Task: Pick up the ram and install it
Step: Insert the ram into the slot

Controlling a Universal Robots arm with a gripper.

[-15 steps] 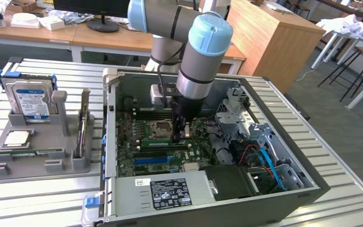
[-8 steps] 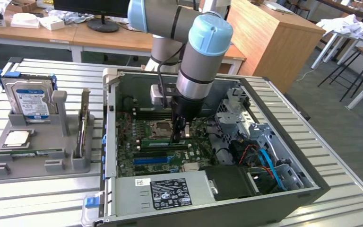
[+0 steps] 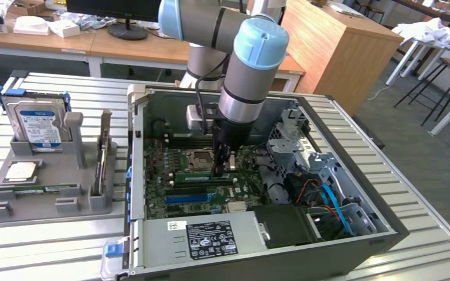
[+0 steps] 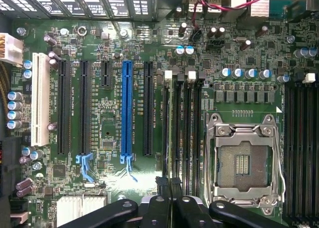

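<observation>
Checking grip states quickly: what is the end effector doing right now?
End effector: closed, apparently pinching the ram just above the motherboard.

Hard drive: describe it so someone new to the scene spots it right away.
On the slatted metal table, a gray tray sits to the exterior view's left of the open computer case. The hard drive stands upright at the tray's far end. It is the only silver box with a blue-and-white label; the square chip before it lies flat.
</observation>
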